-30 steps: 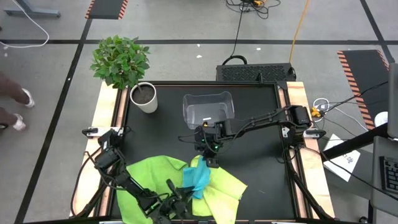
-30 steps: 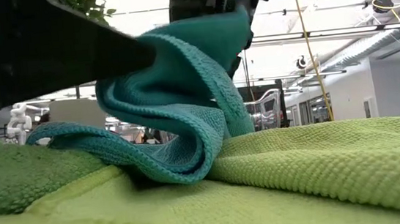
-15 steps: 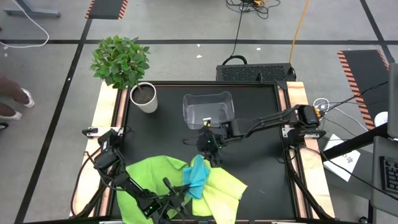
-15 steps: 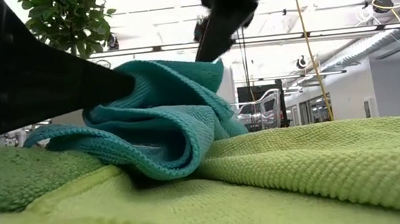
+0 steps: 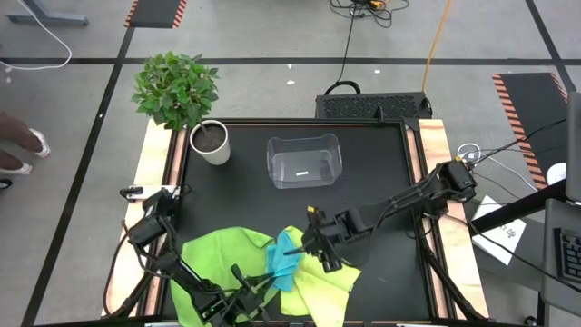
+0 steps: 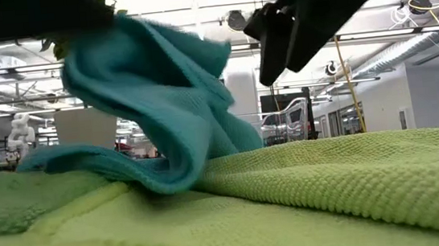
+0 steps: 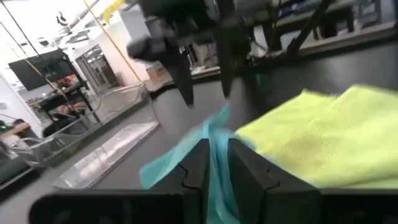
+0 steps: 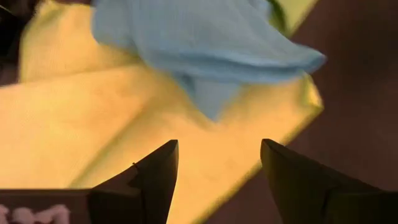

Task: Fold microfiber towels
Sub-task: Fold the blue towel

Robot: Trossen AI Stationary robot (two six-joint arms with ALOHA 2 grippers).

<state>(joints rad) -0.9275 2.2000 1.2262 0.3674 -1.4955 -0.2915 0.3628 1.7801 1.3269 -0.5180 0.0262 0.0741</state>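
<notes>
In the high view's lower middle, the blue towel (image 5: 286, 259) is bunched on the yellow towel (image 5: 331, 283), with the green towel (image 5: 213, 259) to its left. The blue towel is pinched between the nearly closed fingers (image 7: 245, 171) of the left gripper (image 5: 263, 283) and lifted at one edge. The right gripper (image 5: 325, 257) is held just above the yellow towel, fingers (image 8: 152, 174) spread wide, nothing gripped.
</notes>
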